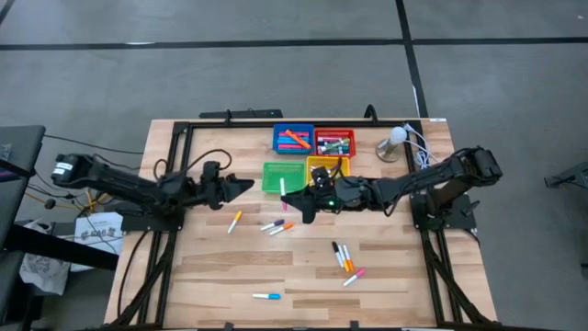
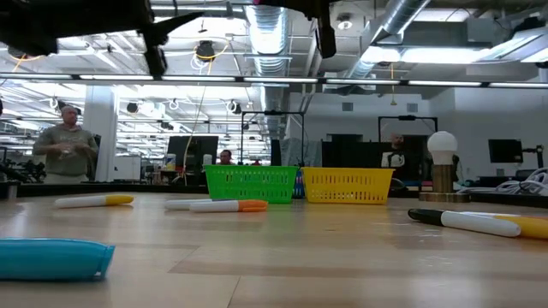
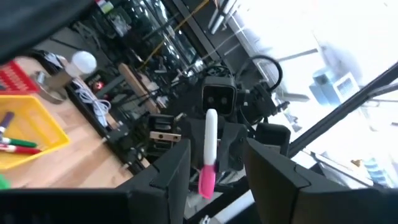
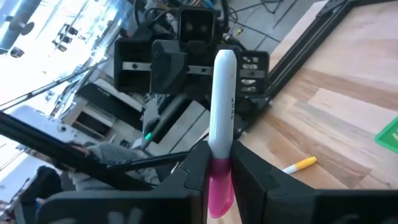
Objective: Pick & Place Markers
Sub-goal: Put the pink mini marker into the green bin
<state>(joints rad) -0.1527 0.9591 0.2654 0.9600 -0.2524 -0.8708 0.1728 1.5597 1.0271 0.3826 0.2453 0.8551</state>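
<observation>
My right gripper (image 1: 287, 196) hangs above the table's middle, shut on a white-bodied marker with a pink cap (image 4: 222, 106). My left gripper (image 1: 250, 187) faces it from the left, a short way off. It is open, and its fingers (image 3: 174, 174) frame the same marker (image 3: 210, 137) without touching it. Loose markers lie flat on the table: a yellow-capped one (image 1: 234, 221), a small group (image 1: 276, 225), several more (image 1: 344, 257) and a blue one (image 1: 266, 296). My right gripper pinches the marker's pink cap end (image 4: 219, 180) between its two fingers (image 4: 193, 165). It comes in roughly level from the table's right. The white body sticks out past the fingertips. The marker is lifted clear of the table.
Four trays sit at the table's far middle: blue (image 1: 278, 147) and red (image 1: 317, 134) holding markers, green (image 1: 271, 179), and yellow (image 1: 312, 163). A white-bulbed lamp (image 1: 395, 138) with cables stands at the far right. A black frame (image 1: 175, 165) runs along the table's edges.
</observation>
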